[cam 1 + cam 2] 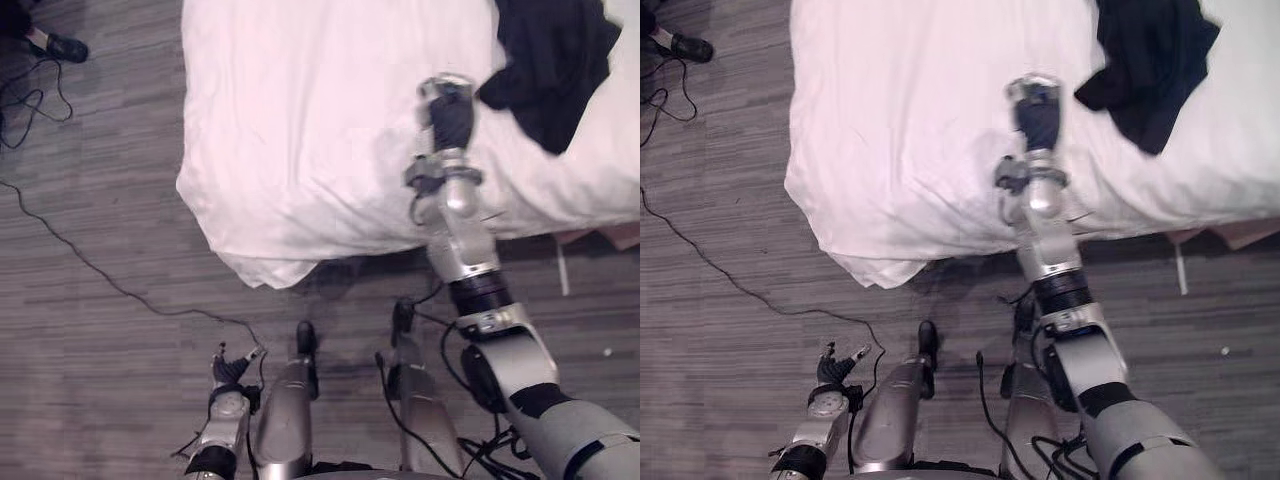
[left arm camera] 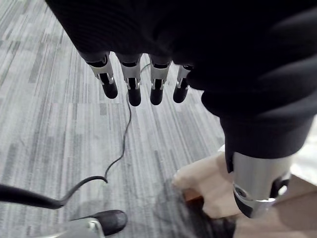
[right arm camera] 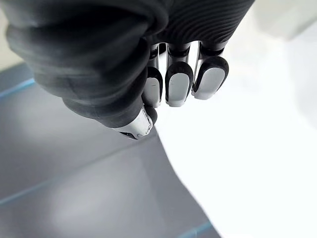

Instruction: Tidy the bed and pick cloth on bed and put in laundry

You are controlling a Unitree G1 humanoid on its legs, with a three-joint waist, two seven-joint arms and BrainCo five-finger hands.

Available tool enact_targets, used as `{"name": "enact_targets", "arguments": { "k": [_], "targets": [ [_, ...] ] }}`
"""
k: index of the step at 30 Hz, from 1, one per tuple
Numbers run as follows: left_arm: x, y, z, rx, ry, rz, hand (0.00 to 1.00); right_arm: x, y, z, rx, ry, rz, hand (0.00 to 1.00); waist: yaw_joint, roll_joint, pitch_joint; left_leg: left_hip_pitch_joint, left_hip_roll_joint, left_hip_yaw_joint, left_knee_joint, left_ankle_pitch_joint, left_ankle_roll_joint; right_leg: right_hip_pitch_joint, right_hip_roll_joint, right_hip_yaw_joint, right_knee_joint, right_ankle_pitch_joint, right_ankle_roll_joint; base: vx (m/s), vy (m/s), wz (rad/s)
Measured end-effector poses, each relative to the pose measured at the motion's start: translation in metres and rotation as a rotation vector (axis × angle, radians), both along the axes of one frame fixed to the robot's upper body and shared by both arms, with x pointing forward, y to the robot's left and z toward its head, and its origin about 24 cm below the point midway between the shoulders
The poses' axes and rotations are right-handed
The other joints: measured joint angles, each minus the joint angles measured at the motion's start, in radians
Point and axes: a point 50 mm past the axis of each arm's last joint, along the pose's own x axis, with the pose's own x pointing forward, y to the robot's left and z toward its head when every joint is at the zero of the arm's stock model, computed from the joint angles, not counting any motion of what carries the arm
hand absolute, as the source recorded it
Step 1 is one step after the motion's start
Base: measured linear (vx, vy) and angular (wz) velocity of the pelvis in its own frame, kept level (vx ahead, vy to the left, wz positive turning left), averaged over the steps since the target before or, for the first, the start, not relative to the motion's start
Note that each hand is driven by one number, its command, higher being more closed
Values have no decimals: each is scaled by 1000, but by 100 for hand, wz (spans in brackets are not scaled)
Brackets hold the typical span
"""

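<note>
The bed (image 1: 300,130) is covered in white cloth, matt and smooth, softly creased at the corner. The dark cloth (image 1: 555,60) is matt, crumpled fabric. The floor (image 1: 90,330) is finished grey, streaked and matt. The left hand (image 2: 198,39) and right hand (image 3: 89,49) are clad in matt black ribbed covers; the fingers (image 2: 130,79) are made of glossy silver metal.

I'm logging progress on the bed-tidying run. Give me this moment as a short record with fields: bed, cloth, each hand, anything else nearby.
bed: bed with a white cover, one rumpled corner hanging toward the floor
cloth: dark cloth bunched on the bed's far right part, not held
right hand: right hand reached over the bed, just beside the cloth, fingers curled, holding nothing
left hand: left hand low above the floor, fingers straight, empty
other: a person's shoe on the floor, far left
progress: cloth not yet picked up
</note>
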Motion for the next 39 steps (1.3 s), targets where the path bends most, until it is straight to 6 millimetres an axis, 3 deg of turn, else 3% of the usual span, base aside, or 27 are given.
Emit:
{"name": "enact_targets", "arguments": {
  "k": [2,7,9,10,11,12,14,15,16,17,19,21,23,24,25,26,28,29,31,33,34,35,36,37,38,39],
  "targets": [
    [5,-5,1,-8,-3,-12,0,3,-21,-16,7,55,-83,100,0,14,8,-57,14,10,42,-13,0,-55,11,10,18,2,3,-135,-34,-18],
    [13,-15,6,-37,-34,-23,0,3,-26,-27,-21,80,-110,100,4,14,8,-54,44,46,71,-33,-5,-75,34,31,57,-9,-12,-53,-48,-20],
    [18,-21,10,-58,-62,-32,0,-4,-37,-45,2,115,-145,100,4,11,7,-35,55,58,77,-39,-7,-63,42,33,69,-17,-19,6,-47,-13],
    [19,-23,12,-64,-71,-33,0,-12,-48,-69,41,172,-187,100,2,5,11,-5,63,67,77,-45,-10,-39,48,35,68,-23,-24,38,-22,-25],
    [20,-23,14,-65,-80,-31,0,-27,-68,-115,110,325,-270,100,-2,-6,13,43,69,80,62,-50,-13,-1,55,42,68,-33,-22,62,-33,-28],
    [20,-23,15,-64,-85,-30,0,-35,-77,-137,132,406,-305,100,-4,-9,13,61,71,83,53,-52,-13,12,58,43,68,-40,-20,75,-25,-25],
    [12,-16,14,-62,-81,-2,0,-102,-114,-237,247,773,-499,100,-31,-27,14,161,66,100,-12,-53,-15,87,62,47,42,-50,-16,116,-7,-25],
    [3,-12,8,-61,-54,22,0,-140,-126,-274,291,917,-580,100,-57,-42,7,212,61,113,-46,-51,-17,123,63,53,24,-50,-16,127,13,-25],
    [0,-10,6,-61,-42,32,0,-150,-129,-284,301,960,-600,100,-69,-46,2,224,59,114,-56,-50,-16,133,63,54,17,-50,-16,106,17,-27],
    [-10,-5,0,-61,-2,56,0,-181,-135,-308,327,1078,-654,0,-100,-62,-17,257,57,127,-86,-50,-17,158,65,58,-1,-50,-16,101,22,-29],
    [-22,-1,-10,-61,66,44,0,-240,-144,-344,386,1279,-751,0,-131,-92,-65,324,54,156,-135,-49,-18,202,73,69,-30,-50,-15,135,35,-43],
    [-30,-1,-19,-58,138,-15,0,-301,-142,-369,440,1470,-806,0,-143,-110,-129,407,60,206,-168,-53,-22,228,92,106,-18,-63,-10,116,44,-57],
    [-35,-1,-24,-51,180,-52,0,-317,-137,-375,451,1530,-787,0,-150,-112,-144,462,66,261,-181,-50,-27,227,100,95,22,-100,-17,48,53,-81],
    [-39,-1,-27,-46,207,-76,0,-318,-130,-379,458,1555,-757,0,-158,-102,-148,504,82,334,-189,-54,-29,207,80,-34,86,-181,-43,21,89,-154],
    [-49,-2,-33,-44,261,-110,0,-314,-119,-384,439,1593,-691,0,-164,-85,-163,535,97,414,-197,-70,-38,183,15,-255,179,-243,-86,40,103,-156],
    [-51,-2,-35,-37,277,-123,0,-312,-115,-386,438,1607,-666,0,-168,-89,-171,550,97,441,-198,-80,-42,181,-17,-344,211,-262,-101,69,85,-151],
    [-55,1,-38,-22,318,-171,0,-307,-100,-392,402,1652,-585,0,-168,-68,-195,588,100,539,-196,-115,-57,192,-123,-674,315,-295,-139,178,63,-169],
    [-53,4,-38,-9,328,-197,0,-298,-90,-393,381,1660,-526,0,-170,-48,-205,613,102,599,-202,-106,-74,181,-126,-735,337,-289,-146,261,11,-164],
    [-50,3,-38,4,348,-245,0,-291,-83,-394,355,1662,-481,0,-193,-31,-208,649,108,640,-211,-67,-102,171,-79,-671,327,-292,-150,257,-77,-137],
    [-47,-1,-37,18,348,-286,0,-289,-80,-394,319,1666,-443,0,-189,-39,-211,686,152,685,-41,-45,-105,195,-17,-568,316,-308,-150,284,-124,-163],
    [-51,-4,-39,10,360,-302,0,-287,-78,-394,276,1667,-416,0,-185,-40,-212,647,231,650,199,-13,-65,235,28,-505,269,-311,-161,289,-85,-205],
    [-53,-7,-40,7,363,-310,0,-281,-74,-392,220,1656,-380,0,-169,-43,-212,536,291,486,494,92,90,285,73,-408,202,-295,-169,284,-52,-206],
    [-53,-10,-41,-5,360,-307,0,-278,-75,-391,193,1647,-370,0,-165,-48,-206,482,291,406,592,57,107,295,91,-371,193,-294,-171,339,-7,-221],
    [-50,-19,-40,-26,343,-306,0,-269,-75,-387,152,1621,-351,0,-154,-43,-202,368,266,259,729,-23,96,315,122,-295,178,-297,-174,207,61,-184],
    [-48,-25,-40,-36,337,-315,0,-266,-74,-386,120,1612,-334,0,-136,-45,-200,301,234,169,757,-76,75,339,140,-236,170,-300,-176,308,138,-237],
    [-47,-30,-39,-32,327,-340,0,-262,-71,-386,70,1613,-305,0,-117,-63,-190,245,188,60,704,-116,53,387,159,-154,156,-293,-148,196,112,-189]
  ]
}}
